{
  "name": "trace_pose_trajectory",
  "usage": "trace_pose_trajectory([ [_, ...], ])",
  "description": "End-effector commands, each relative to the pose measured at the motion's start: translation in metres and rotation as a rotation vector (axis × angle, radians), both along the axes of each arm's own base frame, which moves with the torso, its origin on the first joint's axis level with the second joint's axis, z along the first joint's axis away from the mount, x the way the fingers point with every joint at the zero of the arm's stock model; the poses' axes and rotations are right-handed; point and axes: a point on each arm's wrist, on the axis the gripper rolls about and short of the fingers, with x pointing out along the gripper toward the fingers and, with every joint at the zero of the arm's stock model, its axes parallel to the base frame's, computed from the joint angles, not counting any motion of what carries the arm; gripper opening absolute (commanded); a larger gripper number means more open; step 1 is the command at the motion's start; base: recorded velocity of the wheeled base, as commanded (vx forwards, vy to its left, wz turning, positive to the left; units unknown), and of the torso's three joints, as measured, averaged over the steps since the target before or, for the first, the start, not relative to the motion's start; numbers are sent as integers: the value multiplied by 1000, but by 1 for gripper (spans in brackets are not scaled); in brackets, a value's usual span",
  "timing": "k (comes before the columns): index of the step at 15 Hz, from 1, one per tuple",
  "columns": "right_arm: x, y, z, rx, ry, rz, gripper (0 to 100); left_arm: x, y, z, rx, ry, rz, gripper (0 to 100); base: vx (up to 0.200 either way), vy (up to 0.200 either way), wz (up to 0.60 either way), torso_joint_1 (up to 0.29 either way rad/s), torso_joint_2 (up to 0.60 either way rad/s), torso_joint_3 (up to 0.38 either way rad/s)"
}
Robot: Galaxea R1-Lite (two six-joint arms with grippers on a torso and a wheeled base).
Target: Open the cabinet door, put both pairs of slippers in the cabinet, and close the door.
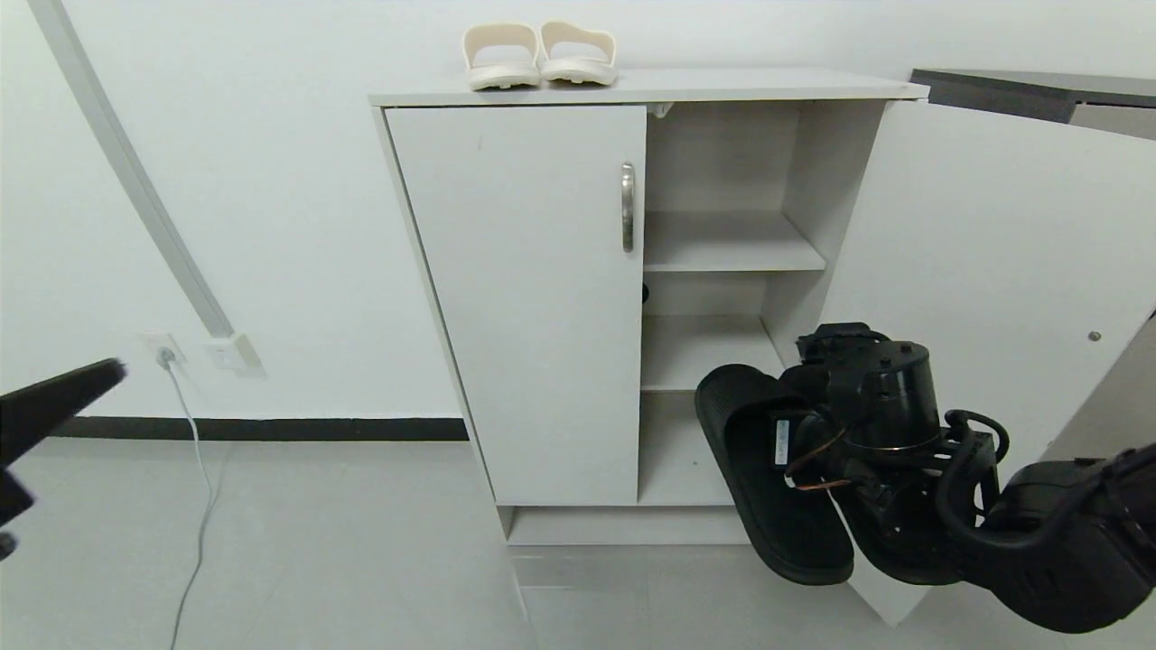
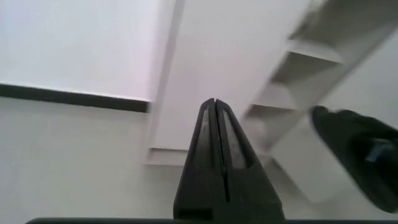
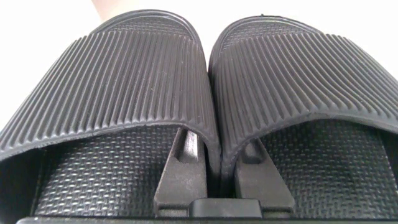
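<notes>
L gripper (image 2: 214,109) is held low, well off to the left of the cabinet (image 1: 768,86), jaws pressed together on nothing; it is on the move. The cream slippers (image 1: 539,56) are set side by side on the cabinet's top, at its front edge above the shut left door (image 1: 524,307), not yet stowed. The right door (image 1: 993,262) is swung wide, so the shelves (image 1: 722,248) are exposed. The black slippers (image 1: 777,478) are carried as a pair just in front of the lower right compartments, heels hanging down. R gripper (image 3: 217,155) is clamped on their adjoining strap edges, one finger (image 3: 183,171) slid under each strap — thus both shoes are taken in a single pinch. Judged step: this pair is being brought to a lower shelf — approx. a third of the task done.
</notes>
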Motion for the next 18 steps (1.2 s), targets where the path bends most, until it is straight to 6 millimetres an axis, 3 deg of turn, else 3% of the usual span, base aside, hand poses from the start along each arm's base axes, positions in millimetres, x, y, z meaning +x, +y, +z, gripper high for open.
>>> trace_pose_trajectory([
  [1, 0, 0, -1, -4, 3, -2, 0, -59, 16, -40, 57, -40, 214, 0, 0, 0, 0, 0, 0, 0],
  [3, -1, 0, -1, -2, 4, -1, 0, -77, 20, -79, 70, -29, 327, 0, 0, 0, 0, 0, 0, 0],
  [5, -1, 2, -4, -8, 9, 6, 0, -87, 21, -105, 89, -24, 385, 0, 0, 0, 0, 0, 0, 0],
  [8, -2, 5, -10, -22, 24, 15, 0, -92, 19, -141, 133, 29, 510, 0, 0, 0, 0, 0, 0, 0],
  [10, -6, 10, -11, -21, 28, 34, 0, -93, 18, -172, 145, 46, 504, 0, 0, 0, 0, 0, 0, 0],
  [17, -2, 21, -26, -34, 34, 53, 0, -93, 14, -174, 214, -19, 55, 0, 0, 0, 0, 0, 0, 0],
  [18, -2, 21, -28, -37, 37, 53, 0, -93, 13, -174, 223, -10, 61, 0, 0, 0, 0, 0, 0, 0],
])
